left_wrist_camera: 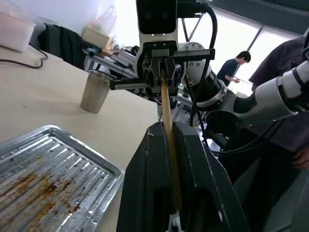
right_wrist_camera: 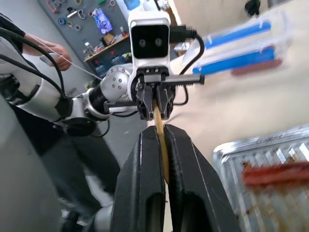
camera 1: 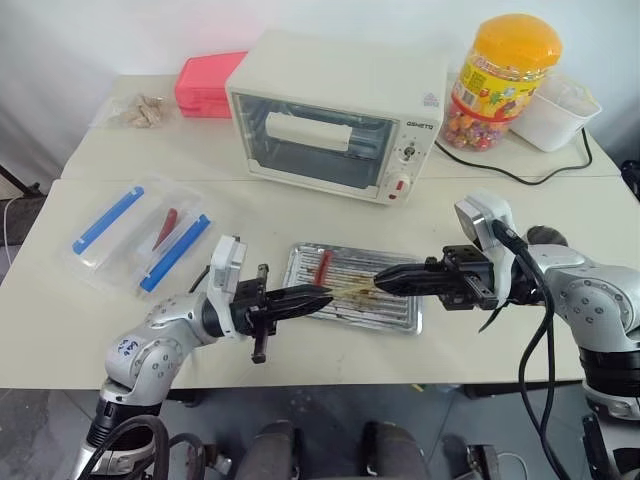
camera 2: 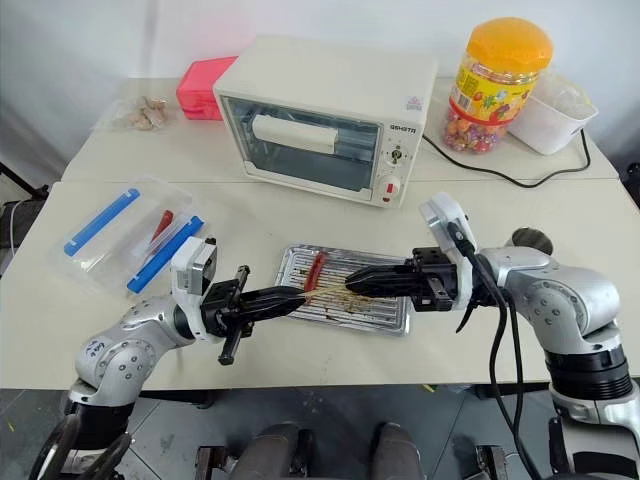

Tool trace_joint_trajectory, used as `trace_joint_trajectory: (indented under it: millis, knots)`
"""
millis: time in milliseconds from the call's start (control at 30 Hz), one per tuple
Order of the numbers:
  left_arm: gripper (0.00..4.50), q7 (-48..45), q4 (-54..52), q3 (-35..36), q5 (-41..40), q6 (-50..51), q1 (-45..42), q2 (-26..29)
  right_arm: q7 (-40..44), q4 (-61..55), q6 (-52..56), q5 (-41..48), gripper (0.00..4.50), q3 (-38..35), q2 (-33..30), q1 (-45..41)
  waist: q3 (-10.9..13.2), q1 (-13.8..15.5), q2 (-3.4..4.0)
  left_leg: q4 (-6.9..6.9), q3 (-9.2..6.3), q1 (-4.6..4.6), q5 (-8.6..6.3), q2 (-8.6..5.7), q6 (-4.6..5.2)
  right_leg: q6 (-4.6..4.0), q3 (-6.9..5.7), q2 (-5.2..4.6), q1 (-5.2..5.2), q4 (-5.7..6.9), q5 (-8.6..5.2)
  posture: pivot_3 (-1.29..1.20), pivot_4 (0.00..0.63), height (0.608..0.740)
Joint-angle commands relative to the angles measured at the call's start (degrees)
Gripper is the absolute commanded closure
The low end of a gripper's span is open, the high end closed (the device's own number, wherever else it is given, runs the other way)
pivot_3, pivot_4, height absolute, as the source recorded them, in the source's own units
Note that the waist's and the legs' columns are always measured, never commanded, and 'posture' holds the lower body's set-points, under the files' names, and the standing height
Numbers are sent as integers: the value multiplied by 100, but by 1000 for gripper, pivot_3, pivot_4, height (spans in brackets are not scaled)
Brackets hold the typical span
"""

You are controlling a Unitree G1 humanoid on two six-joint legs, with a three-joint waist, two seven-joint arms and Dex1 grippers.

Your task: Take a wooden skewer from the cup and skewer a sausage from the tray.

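The thin wooden skewer (camera 1: 351, 288) hangs level over the silver tray (camera 1: 402, 322), spanning the gap between my two grippers. My left gripper (camera 1: 318, 293) is shut on one end, the stick pinched between its fingers (left_wrist_camera: 145, 159). Facing it, my right gripper (camera 1: 386, 281) is shut on the other end, and the stick runs between its fingers (right_wrist_camera: 145, 159). A slim red sausage (camera 1: 322, 266) lies on the tray's far left part, just behind the left fingertips. The greyish cup (left_wrist_camera: 95, 91) stands on the table beyond the tray, behind the right arm.
A white toaster oven (camera 1: 335, 118) stands behind the tray. The orange-lidded candy jar (camera 1: 502, 80), a white tub (camera 1: 556, 110) and a black cable (camera 1: 520, 175) are at the back right. A clear container with blue strips (camera 1: 140, 235) lies left. People stand on my side of the table.
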Motion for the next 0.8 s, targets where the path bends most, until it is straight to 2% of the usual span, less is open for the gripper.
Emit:
trace_joint_trajectory:
  millis: [33,200,300,367,467,567,700,800]
  knots:
    - [4500,-54,-160,186,-176,14,-61,112,-13,-177,-356,-191,3058,-75,11,116,0,-4,0,-1,1,0,0,0,0,0,0,0,0,-1,0,0,150,740]
    - [4500,-269,19,396,61,-243,42,422,305,-54,-1155,-784,1393,-353,-371,519,0,8,0,-4,3,0,0,-1,0,0,-1,1,-2,-1,0,0,150,740]
    - [4500,-355,256,778,189,-494,185,652,727,143,-1569,-1157,374,-674,-972,1053,0,19,0,-4,8,1,0,-2,1,0,0,0,2,-10,0,0,150,740]
    - [4500,-422,363,1020,284,-648,347,812,843,251,-1963,-1421,35,-870,-1186,1431,1,16,-2,-6,4,1,0,-2,0,0,-4,1,4,-13,0,0,150,740]
    - [4500,-404,428,1410,404,-902,733,985,556,480,-2890,-1794,35,-1353,-959,1862,2,-10,-4,-12,13,3,0,1,0,0,-5,2,3,-18,0,0,150,740]
    - [4500,-343,466,1829,1094,-1895,1358,989,453,422,-3847,-2344,35,-1768,-836,2660,2,-7,-4,-19,28,17,0,6,0,0,0,2,7,-24,0,0,150,740]
    - [4500,143,312,2325,977,-1966,1761,841,321,148,-4133,-2445,35,-1817,-672,3244,3,8,-5,-16,32,18,0,8,0,3,4,2,14,-32,1,0,150,740]
    - [4500,415,121,2685,700,-1816,2200,692,198,-38,-4130,-2371,35,-1566,-514,3087,3,-4,-5,-12,32,27,0,8,1,7,14,-1,21,-34,4,0,150,740]
